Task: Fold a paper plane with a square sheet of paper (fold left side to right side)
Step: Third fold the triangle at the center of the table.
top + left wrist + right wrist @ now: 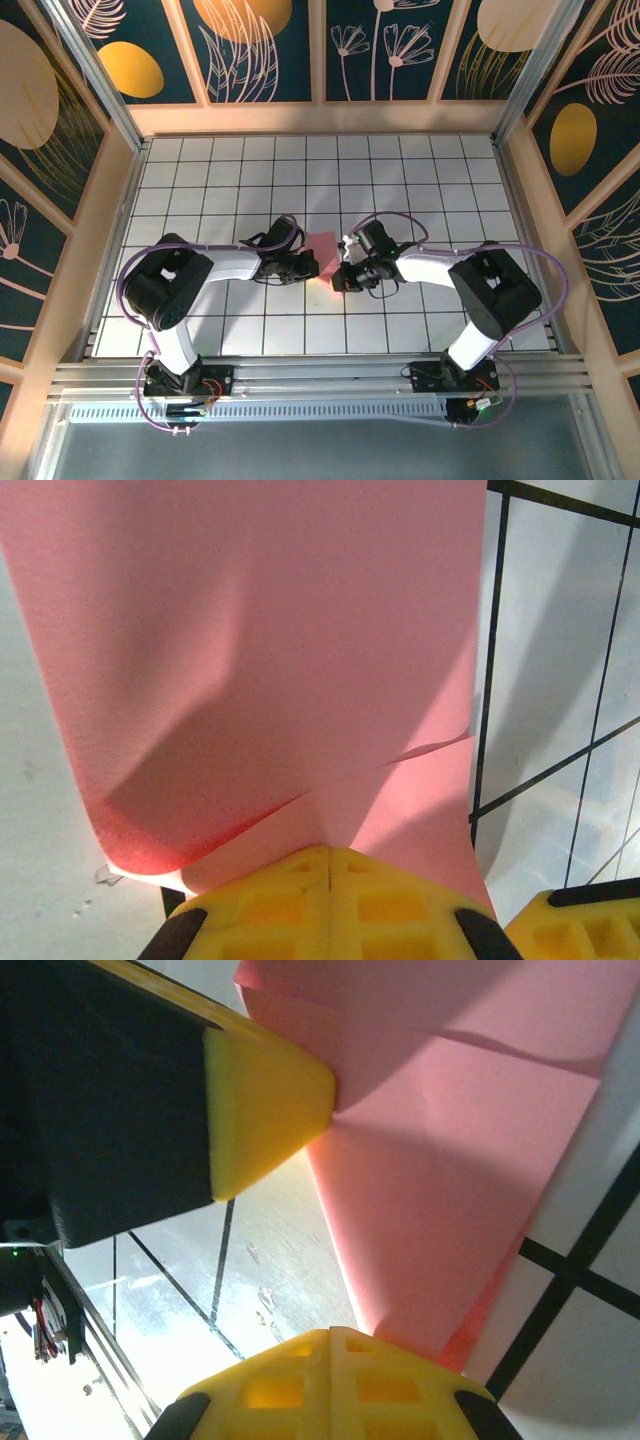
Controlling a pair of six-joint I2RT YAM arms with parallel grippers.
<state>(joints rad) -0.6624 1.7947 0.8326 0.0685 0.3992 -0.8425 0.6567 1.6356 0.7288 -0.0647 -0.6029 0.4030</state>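
Observation:
The salmon-pink square sheet of paper (322, 248) lies between my two grippers, its left part curled over onto the rest (270, 660). My left gripper (330, 850) is shut, and the paper's creases run right into the seam of its yellow fingertips, so it pinches the sheet. In the right wrist view its fingertip (270, 1090) meets the paper (450, 1160) at a puckered point. My right gripper (331, 1332) is shut too, and a two-layered corner of the sheet runs under its right finger. No paper shows in its seam.
The white grid-tiled table (200, 180) is walled by a pale wooden frame (320, 118) at the back and sides. Both forearms reach in low toward the middle, with the left gripper (303, 265) and right gripper (342, 278) close together.

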